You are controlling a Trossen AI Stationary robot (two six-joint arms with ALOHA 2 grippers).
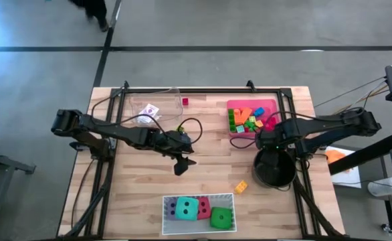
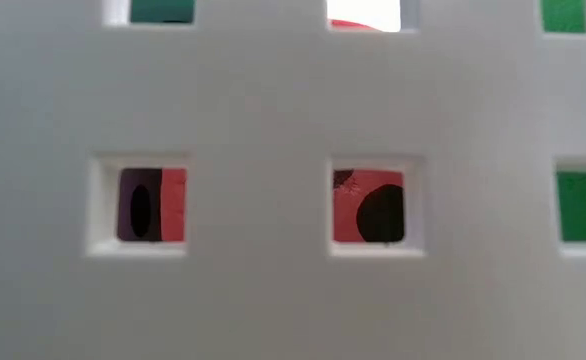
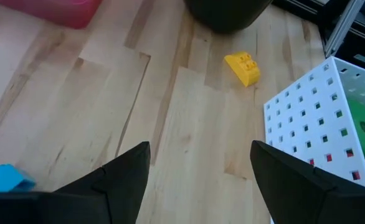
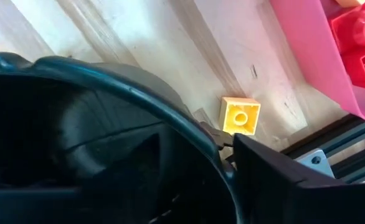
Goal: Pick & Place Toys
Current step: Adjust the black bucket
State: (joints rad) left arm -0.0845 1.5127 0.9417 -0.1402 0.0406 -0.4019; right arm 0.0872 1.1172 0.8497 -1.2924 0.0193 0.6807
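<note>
My right gripper (image 1: 266,144) points down over the black pot (image 1: 274,169), its fingers astride the pot's far rim and closing on it. Beside that rim a small yellow block (image 4: 240,116) lies on the wood. My left gripper (image 1: 180,164) hangs open above the table's middle, holding nothing (image 3: 201,180). Another yellow block (image 1: 241,187) lies on the table between the pot and the white tray (image 1: 231,198). In that tray sit purple (image 1: 174,209), teal (image 1: 188,209), red (image 1: 203,203) and green (image 1: 221,217) dice. The pink tray (image 1: 271,104) holds several bright blocks. My right gripper is closing on the black pot's rim (image 4: 198,127) on the side toward the pink tray. One finger is inside the pot and the other finger (image 4: 276,171) is outside, coming from above and pointing down. The pot stands upright on the table.
A clear tray (image 1: 149,110) with a card stands at the far left, and a small pink block (image 1: 184,102) lies beside it. A blue block (image 3: 5,178) lies on the wood by my left fingers. The low view is blocked by the white tray's perforated wall (image 2: 273,120).
</note>
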